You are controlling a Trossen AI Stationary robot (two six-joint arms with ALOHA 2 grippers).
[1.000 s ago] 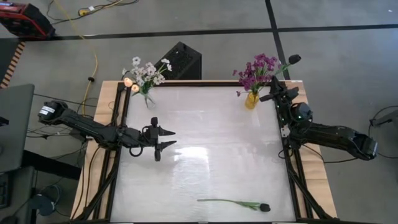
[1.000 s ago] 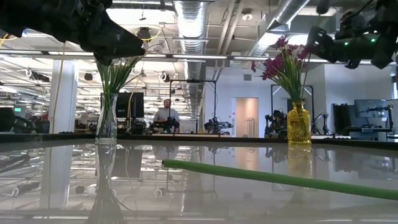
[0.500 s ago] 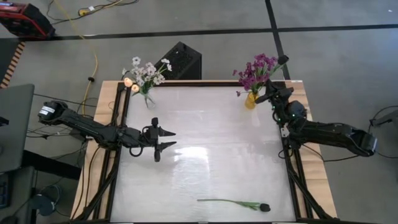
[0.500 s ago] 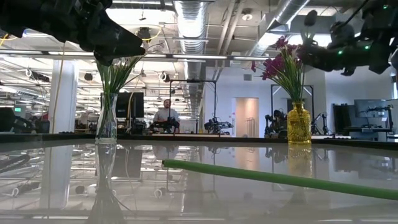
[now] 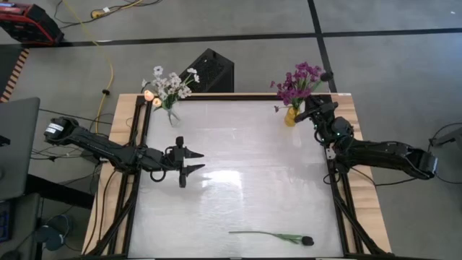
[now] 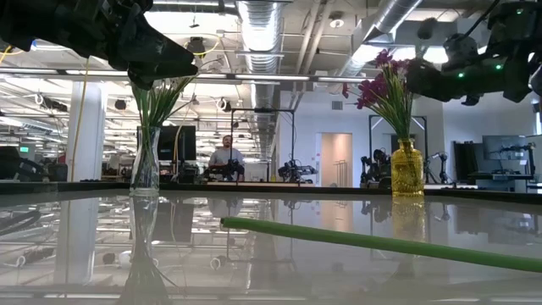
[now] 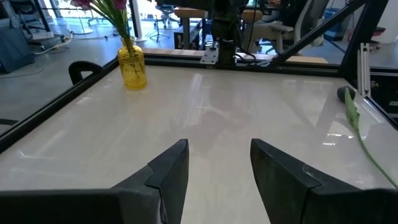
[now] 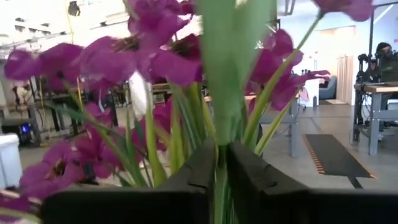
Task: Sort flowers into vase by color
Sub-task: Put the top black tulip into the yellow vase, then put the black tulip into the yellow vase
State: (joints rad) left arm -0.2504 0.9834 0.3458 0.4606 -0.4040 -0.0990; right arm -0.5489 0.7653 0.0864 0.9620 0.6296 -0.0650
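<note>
Right tool (image 5: 306,110), fingers narrowly parted around a dark-budded flower (image 5: 326,74) stem above the yellow vase (image 5: 291,118), mid-placement; next, release fully and withdraw.

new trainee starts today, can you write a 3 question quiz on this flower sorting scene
1. True or false: the left tool holds a flower.
2. Which vase is the right tool beside? A) the yellow vase of purple flowers B) the clear vase of white flowers
3. Fill in: one dark-budded flower lies flat on the ____.

Key: 1 false, it hovers open and empty. 2 A, with a green stem between its fingers. 3 table.
</note>
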